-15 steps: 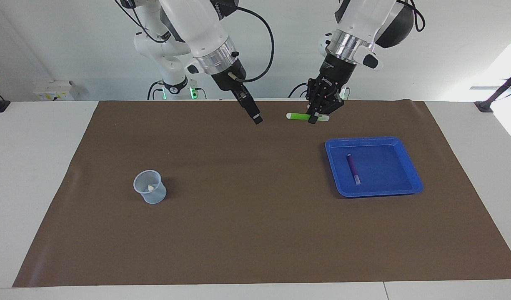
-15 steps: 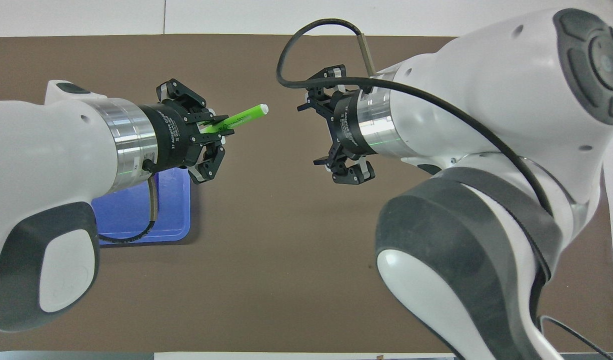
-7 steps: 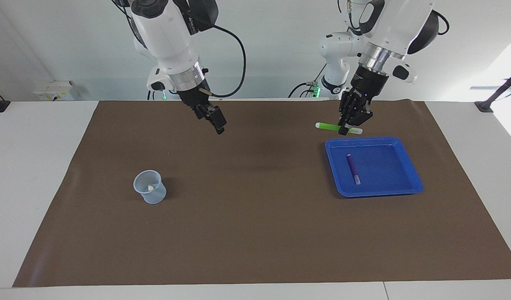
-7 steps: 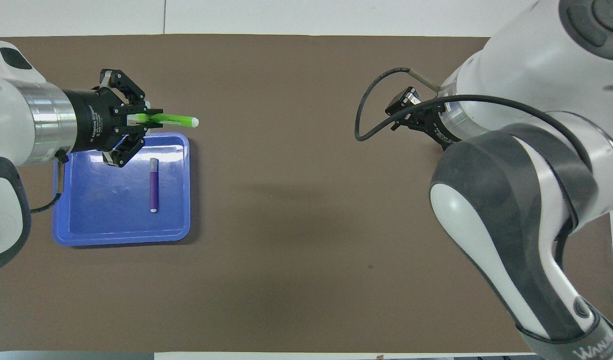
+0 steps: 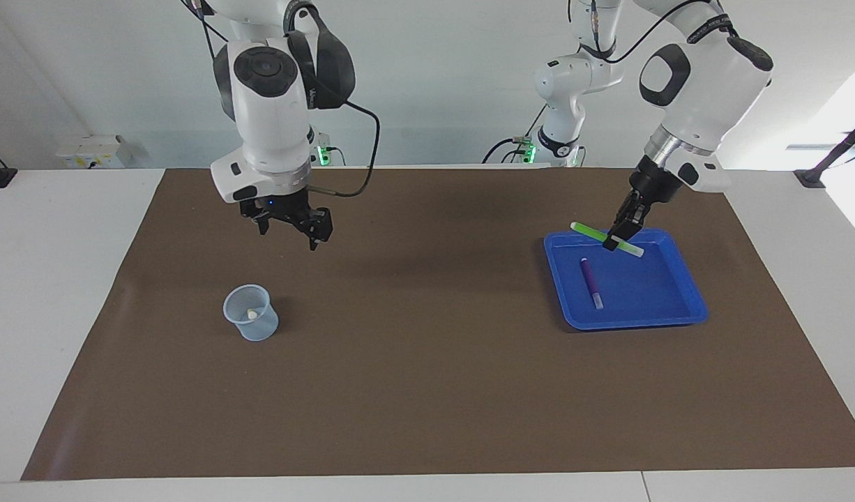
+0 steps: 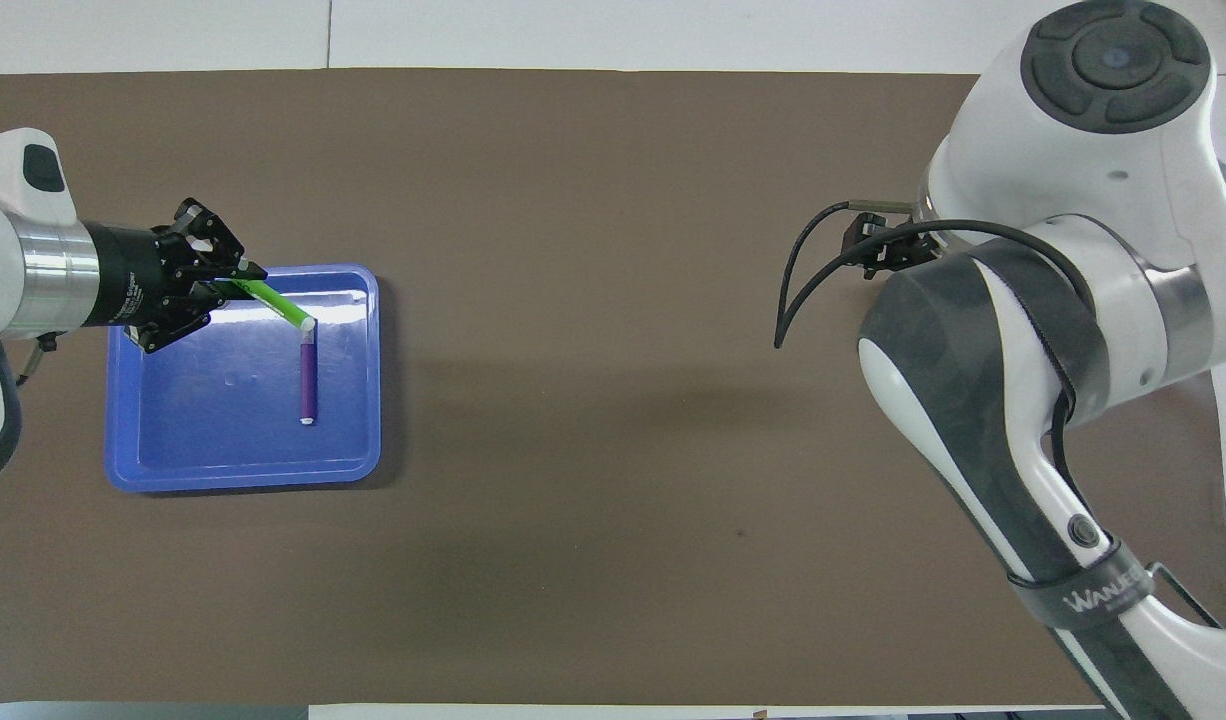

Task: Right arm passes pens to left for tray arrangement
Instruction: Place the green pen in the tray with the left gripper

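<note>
My left gripper is shut on the bright green pen and holds it tilted, high above the blue tray. In the overhead view the left gripper holds the green pen with its whitish tip close to the purple pen. The purple pen lies flat in the tray. My right gripper hangs open and empty over the mat near the cup. The yellow pen's body is hidden.
A small translucent pale-blue cup stands on the brown mat toward the right arm's end, with a small whitish tip showing inside. In the overhead view the right arm covers the cup.
My left gripper has carried the green pen from the middle of the table to over the tray, lower and tilted. My right gripper has drawn back toward the cup and turned to point down.
</note>
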